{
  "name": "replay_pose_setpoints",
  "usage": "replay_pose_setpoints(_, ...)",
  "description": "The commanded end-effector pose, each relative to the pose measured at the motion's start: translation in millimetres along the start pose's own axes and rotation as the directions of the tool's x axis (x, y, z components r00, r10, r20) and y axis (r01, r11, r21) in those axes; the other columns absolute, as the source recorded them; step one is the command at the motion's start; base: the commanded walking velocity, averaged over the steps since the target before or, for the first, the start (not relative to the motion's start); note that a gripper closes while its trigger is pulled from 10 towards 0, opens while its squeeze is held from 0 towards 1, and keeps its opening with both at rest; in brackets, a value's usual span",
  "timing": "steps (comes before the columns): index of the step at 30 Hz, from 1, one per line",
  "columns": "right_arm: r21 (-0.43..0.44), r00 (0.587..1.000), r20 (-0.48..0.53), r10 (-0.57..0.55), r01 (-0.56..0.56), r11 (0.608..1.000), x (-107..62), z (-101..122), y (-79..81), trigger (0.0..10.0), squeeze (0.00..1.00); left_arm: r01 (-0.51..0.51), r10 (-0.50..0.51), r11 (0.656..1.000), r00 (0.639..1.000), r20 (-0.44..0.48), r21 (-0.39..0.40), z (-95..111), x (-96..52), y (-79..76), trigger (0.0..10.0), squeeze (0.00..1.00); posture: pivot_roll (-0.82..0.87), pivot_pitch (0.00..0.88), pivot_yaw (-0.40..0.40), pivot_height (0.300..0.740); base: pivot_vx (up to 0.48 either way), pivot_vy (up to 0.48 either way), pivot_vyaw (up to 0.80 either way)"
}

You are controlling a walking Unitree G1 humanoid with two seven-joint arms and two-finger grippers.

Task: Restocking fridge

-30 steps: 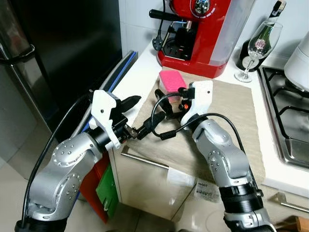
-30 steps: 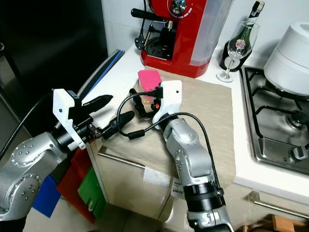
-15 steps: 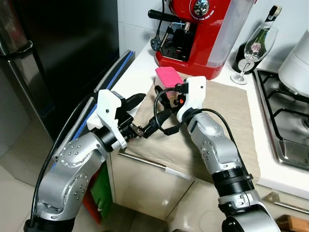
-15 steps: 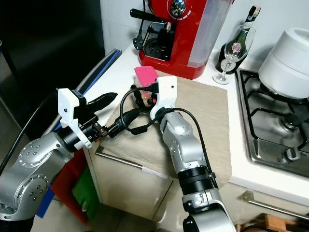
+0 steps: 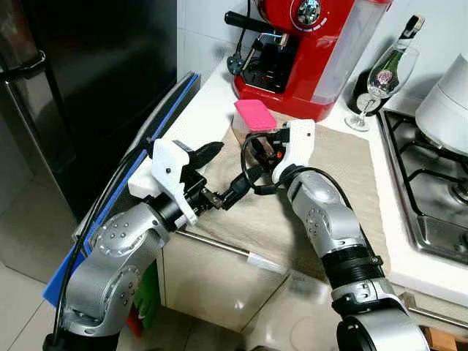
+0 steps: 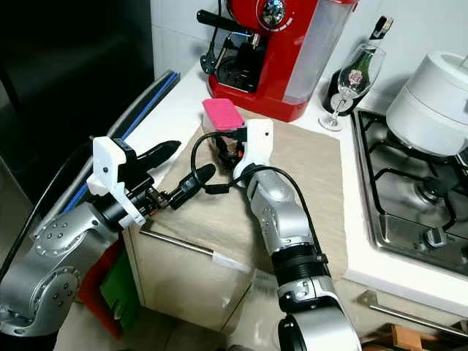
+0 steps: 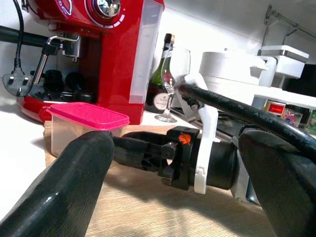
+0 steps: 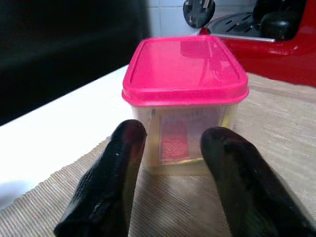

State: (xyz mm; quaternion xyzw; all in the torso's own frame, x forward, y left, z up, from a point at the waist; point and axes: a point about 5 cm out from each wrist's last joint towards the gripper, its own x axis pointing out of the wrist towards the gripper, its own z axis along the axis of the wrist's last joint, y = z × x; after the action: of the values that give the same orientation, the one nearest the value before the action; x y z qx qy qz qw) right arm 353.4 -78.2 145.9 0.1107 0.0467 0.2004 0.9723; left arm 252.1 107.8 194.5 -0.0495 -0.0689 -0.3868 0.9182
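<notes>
So the thing to grab here looks like the clear container with the pink lid (image 8: 185, 106), sitting on the beige mat (image 5: 351, 183) near the counter's left end, just in front of the red espresso machine (image 5: 303, 51). The right gripper (image 8: 173, 185) is lined up straight at it, fingers parted with nothing between them, tips just short of the box, so I'd guess it's about to close in for a grab. The left gripper (image 5: 216, 175) hangs off the counter's front edge, spread open and empty, probably just waiting. The black fridge (image 5: 88, 80) is right there on the left, door closed, so that'll need opening. A wine glass (image 5: 380, 77) and a dark bottle (image 5: 398, 47) stand close together on the right, out of the way.
</notes>
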Motion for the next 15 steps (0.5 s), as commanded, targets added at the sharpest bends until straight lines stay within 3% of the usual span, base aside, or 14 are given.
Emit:
replay_pose_setpoints(1, 0.003, 0.999, 0.035, -0.013, 0.013, 1.000, 1.3, 7.8, -5.7, 0.0, 0.00, 0.017, -0.017, 1.000, 1.000, 0.000, 0.009, -1.6, 3.3, -4.2, 10.0, 0.00, 0.05, 0.000, -0.168, 0.740, 0.000, 0.000, 0.00)
replay_pose_setpoints(9, -0.050, 0.991, 0.130, 0.025, -0.018, 0.999, -0.2, 27.9, 0.3, 0.0, 0.00, 0.014, -0.014, 1.000, 1.000, 0.006, 0.008, -2.8, 4.3, -6.3, 10.0, 0.00, 0.05, 0.000, -0.172, 0.740, 0.000, 0.000, 0.00)
replay_pose_setpoints(15, -0.129, 0.965, 0.259, 0.052, -0.019, 0.991, -17.7, 50.8, 6.1, 0.0, 0.00, 0.017, -0.017, 1.000, 1.000, -0.006, 0.011, -3.8, 1.9, -5.7, 10.0, 0.00, 0.04, 0.000, -0.157, 0.740, 0.000, 0.000, 0.00)
